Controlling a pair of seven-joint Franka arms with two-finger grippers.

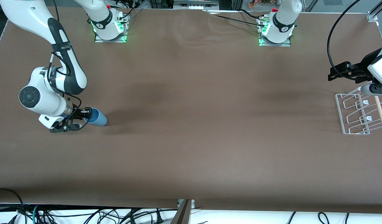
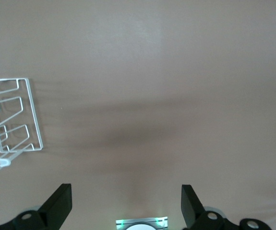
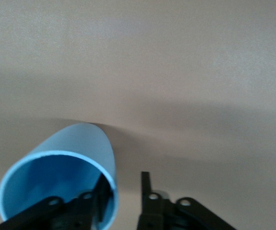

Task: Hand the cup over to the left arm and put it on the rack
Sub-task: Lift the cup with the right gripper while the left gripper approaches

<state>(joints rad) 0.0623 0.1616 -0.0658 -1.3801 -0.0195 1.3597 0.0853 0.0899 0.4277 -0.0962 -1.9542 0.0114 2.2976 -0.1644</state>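
The light-blue cup (image 1: 98, 118) stands upright on the table at the right arm's end, with its mouth toward my right gripper (image 1: 85, 117). In the right wrist view the cup (image 3: 75, 153) shows its open mouth. My right gripper (image 3: 123, 181) is open and straddles the rim: one finger is inside the mouth, the other outside, with a gap to the wall. My left gripper (image 1: 332, 74) is open and empty, hovering beside the white wire rack (image 1: 354, 115). In the left wrist view its fingers (image 2: 61, 201) stand wide apart over bare table, with the rack (image 2: 14, 120) to one side.
The brown table (image 1: 191, 124) lies bare between the cup and the rack. The rack stands at the table's edge at the left arm's end, with a wooden dowel (image 1: 380, 112) across it. Cables hang below the edge nearest the front camera.
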